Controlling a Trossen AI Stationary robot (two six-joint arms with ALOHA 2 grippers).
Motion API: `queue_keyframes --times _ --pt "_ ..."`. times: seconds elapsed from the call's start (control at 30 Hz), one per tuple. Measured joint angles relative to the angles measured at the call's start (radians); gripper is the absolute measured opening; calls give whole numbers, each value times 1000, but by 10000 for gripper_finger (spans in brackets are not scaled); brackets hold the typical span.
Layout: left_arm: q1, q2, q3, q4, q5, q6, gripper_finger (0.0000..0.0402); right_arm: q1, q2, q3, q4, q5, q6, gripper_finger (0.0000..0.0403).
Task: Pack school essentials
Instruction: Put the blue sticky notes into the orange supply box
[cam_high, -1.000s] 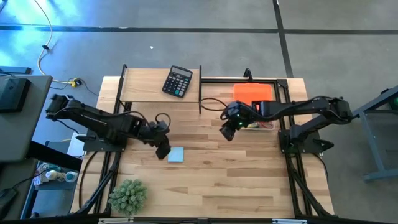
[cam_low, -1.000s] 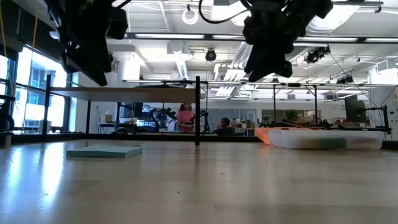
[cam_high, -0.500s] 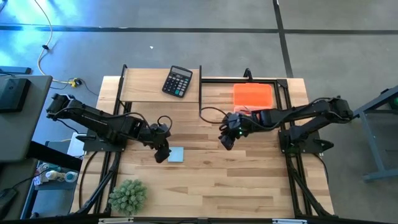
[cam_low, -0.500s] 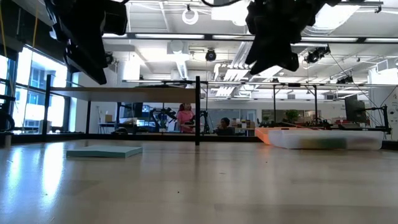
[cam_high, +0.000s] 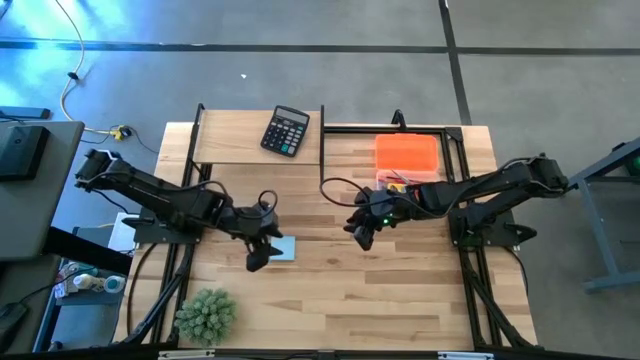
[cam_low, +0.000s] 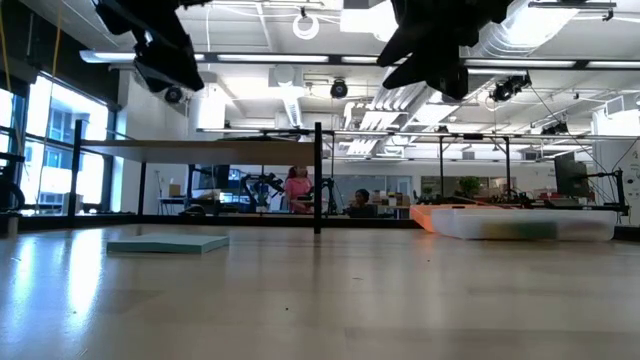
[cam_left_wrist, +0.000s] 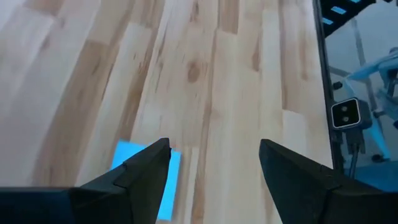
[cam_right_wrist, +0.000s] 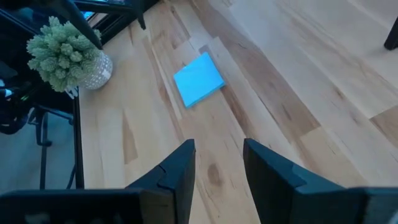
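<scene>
Bin (cam_high: 440, 178) holds stationery (cam_high: 398, 182); note pad (cam_high: 284, 248) outside on table (cam_high: 330, 290).

Overhead, the camera stares straight down on the whole pale wooden worktop (cam_high: 340, 290), while the low one skims level across its boards toward the room behind. Both wrist cameras angle down close, sharing the flat pale blue note pad (cam_right_wrist: 198, 79) with the overhead and low views.

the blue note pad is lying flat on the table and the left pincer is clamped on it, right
Not quite. The blue note pad does lie flat on the table, but the left pincer is open and above it, holding nothing. The low view shows the pad alone on the wood.
</scene>
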Motion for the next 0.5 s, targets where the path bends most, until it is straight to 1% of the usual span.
queue_keyframes --times 0.23,0.37,0.5 --pt "0 0 86 -103 -18 97 237 0 0 0 1 0 0 126" --pt "0 0 128 -178 -48 126 237 0 0 0 1 0 0 126" --pt "0 0 135 -210 -92 134 237 0 0 0 1 0 0 126"
